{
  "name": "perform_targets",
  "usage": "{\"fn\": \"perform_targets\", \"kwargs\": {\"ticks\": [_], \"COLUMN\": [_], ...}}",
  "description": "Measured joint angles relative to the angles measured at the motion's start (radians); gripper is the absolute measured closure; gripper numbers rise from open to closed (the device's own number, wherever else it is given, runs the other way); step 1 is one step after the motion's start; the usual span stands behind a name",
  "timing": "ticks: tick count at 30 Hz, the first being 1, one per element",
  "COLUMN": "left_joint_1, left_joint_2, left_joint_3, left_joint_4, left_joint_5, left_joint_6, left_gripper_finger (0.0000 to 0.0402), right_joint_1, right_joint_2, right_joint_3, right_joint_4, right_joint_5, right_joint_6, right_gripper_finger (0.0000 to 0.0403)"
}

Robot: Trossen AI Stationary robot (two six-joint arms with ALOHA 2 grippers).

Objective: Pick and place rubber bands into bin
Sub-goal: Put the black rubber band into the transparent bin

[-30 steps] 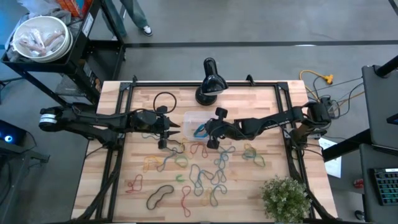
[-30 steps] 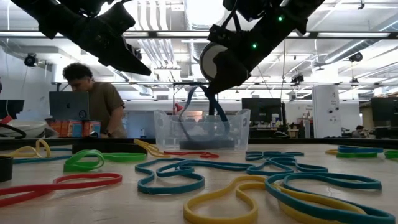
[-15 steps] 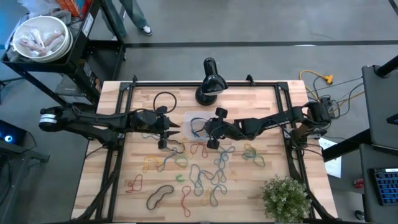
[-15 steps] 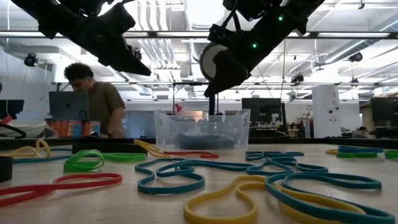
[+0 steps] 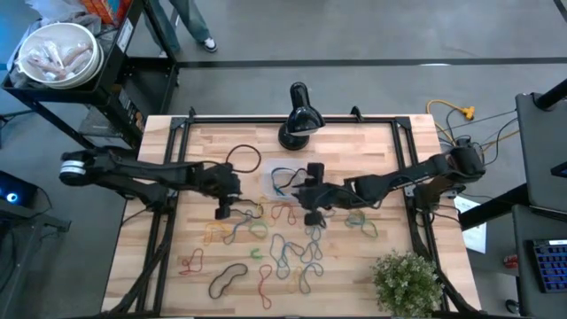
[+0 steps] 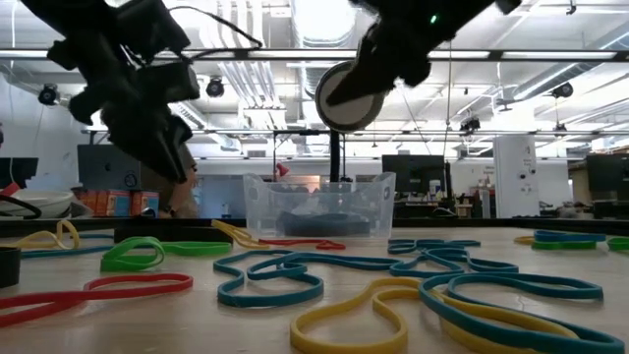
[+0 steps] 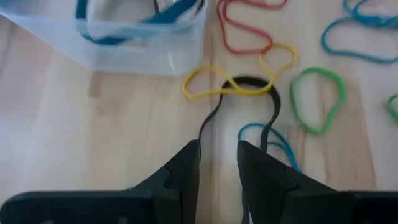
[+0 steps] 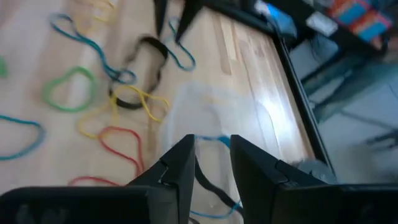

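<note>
Both arms have shifted since a second ago: right gripper [image 5: 312,215] has pulled off the bin [image 5: 266,174] toward the near side, its blue band now dropped inside; left gripper [image 5: 224,211] has come down toward the table.

Right jaws slightly apart, nothing between them. Left jaws slightly apart too, empty, hanging over a black band [image 7: 249,84] on the table [image 5: 381,151].

Bin sits at table centre, far of both grippers. Inside: blue rubber bands [image 5: 282,180] plus a dark one, lying on the bottom.

Remaining rubber bands [image 5: 292,252] are spread over the near half of the table: blue, yellow, red, green, black.
</note>
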Motion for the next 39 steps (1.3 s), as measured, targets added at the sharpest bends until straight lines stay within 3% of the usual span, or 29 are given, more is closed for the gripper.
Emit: {"fn": "perform_targets", "kwargs": {"ticks": [10,18,39], "left_joint_1": [0.000,0.000,0.000], "left_joint_2": [0.153,0.230,0.266], "left_joint_3": [0.005,0.019,0.032], "left_joint_4": [-0.022,-0.009,-0.013], "left_joint_5": [-0.006,-0.079,-0.086], "left_joint_6": [0.007,0.004,0.004], "left_gripper_finger": [0.0309,0.0309,0.0309], "right_joint_1": [0.108,0.155,0.210], "right_joint_2": [-0.093,-0.114,-0.112], "right_joint_3": [0.000,0.000,-0.022], "right_joint_4": [-0.123,-0.229,-0.263], "right_joint_5": [-0.002,0.000,0.001], "right_joint_6": [0.048,0.155,0.261], "right_gripper_finger": [0.0324,0.0334,0.0335]}}
